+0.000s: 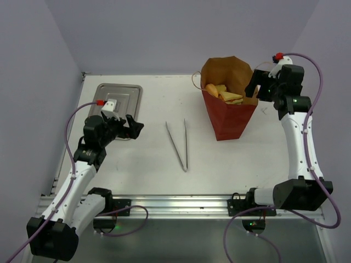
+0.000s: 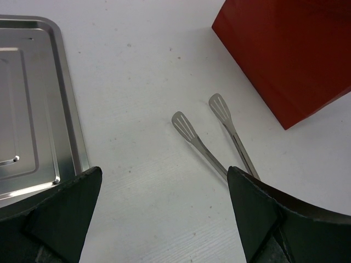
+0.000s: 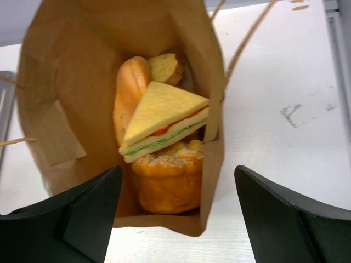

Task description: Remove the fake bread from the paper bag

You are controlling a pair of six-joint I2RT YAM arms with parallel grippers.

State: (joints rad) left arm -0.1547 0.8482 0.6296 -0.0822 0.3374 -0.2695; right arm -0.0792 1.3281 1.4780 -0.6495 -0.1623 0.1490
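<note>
Pale lavender walls closed in a white surface (image 1: 219, 164). Toward its far right corner a tall red paper bag with a plain brown inside (image 1: 230, 118) stood upright, mouth open. The fake bread was all inside it: a triangular sandwich of yellow slices (image 3: 162, 118) lay on top, a long golden loaf (image 3: 129, 87) leaned behind it, and a round crusted bun (image 3: 167, 183) sat against the near wall.

The right claw (image 1: 258, 86) hung at the bag's right rim, wide and holding nothing, looking down into the mouth. The left claw (image 1: 131, 127) was equally wide and empty, well apart from the bag, beside a shallow steel tray (image 1: 120, 93). A pair of slim metal tongs (image 1: 178, 145) lay between the two arms.

The step in hand looked like the reach for the bag's right rim, with no piece yet lifted out. Next, the right claw probably needed to close on that rim and tip the bag, with the bread still inside. The light bag might lift along with the claw.
</note>
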